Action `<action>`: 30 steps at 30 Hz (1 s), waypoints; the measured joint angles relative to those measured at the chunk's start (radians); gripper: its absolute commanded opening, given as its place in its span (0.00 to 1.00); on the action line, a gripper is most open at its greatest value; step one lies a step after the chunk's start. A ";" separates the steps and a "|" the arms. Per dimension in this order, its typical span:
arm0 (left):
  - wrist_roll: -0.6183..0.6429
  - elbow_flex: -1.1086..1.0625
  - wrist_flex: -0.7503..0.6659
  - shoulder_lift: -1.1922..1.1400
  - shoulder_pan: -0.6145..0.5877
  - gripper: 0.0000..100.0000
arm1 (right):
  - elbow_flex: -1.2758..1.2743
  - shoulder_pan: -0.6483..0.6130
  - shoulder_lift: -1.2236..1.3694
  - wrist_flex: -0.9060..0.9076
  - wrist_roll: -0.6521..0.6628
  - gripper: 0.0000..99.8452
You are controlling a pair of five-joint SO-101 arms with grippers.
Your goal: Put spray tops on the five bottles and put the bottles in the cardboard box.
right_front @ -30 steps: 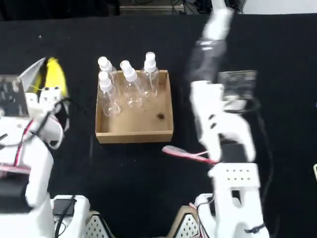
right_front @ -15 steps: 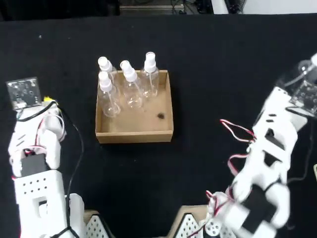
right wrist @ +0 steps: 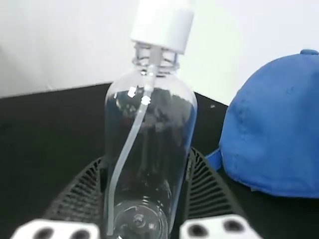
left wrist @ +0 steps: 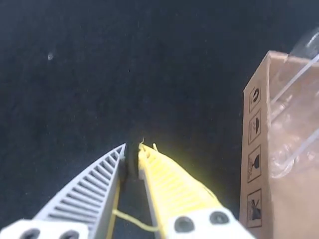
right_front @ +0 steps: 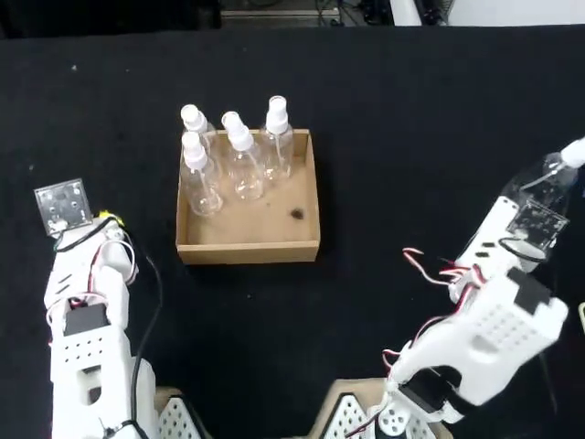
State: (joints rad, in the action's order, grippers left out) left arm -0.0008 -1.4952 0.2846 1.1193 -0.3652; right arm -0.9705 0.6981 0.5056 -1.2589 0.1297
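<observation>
Both arms have drawn back from the cardboard box (right_front: pixel 249 249) toward their bases. The right arm (right_front: pixel 494 329), close by the box's right wall a second ago, is now well off to the box's right. The left arm (right_front: pixel 87 311) has slid a little nearer its base, left of the box.

The black table (right_front: pixel 411 110) carries the box, which lies open between the two arms. A blue cap (right wrist: pixel 274 129) shows behind the right arm's load in the right wrist view; its place relative to the box cannot be told.

The right gripper (right wrist: pixel 147 159) is clamped around the lower body of a clear bottle (right wrist: pixel 149 114), one finger on each side. This fifth bottle is outside the box, far to its right.

The left gripper (left wrist: pixel 133 149) is pinched closed with nothing between its tips. It hangs over bare table just left of the box's left wall.

Four bottles (right_front: pixel 242 169) stand upright in the far left part of the box, each with a white top. A small dark spot (right_front: pixel 295 215) marks the box floor to their right.

The held bottle's white spray top (right wrist: pixel 163 22) sits on its neck, its tube running down inside.
</observation>
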 measured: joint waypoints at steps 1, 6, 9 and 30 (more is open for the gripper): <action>0.002 -0.009 -0.003 0.000 0.000 0.03 | 0.015 0.003 0.034 -0.003 0.005 0.01; 0.002 -0.014 -0.003 0.000 0.000 0.03 | 0.080 0.008 0.138 -0.012 0.015 0.02; 0.002 -0.014 -0.003 0.000 0.000 0.03 | 0.086 0.008 0.141 -0.015 0.015 0.02; 0.002 -0.014 -0.003 0.000 0.000 0.03 | 0.086 -0.012 0.144 -0.018 0.015 0.20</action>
State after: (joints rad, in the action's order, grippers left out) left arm 0.0008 -1.5090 0.2816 1.1193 -0.3652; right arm -0.8846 0.6859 0.6498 -1.2774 0.1450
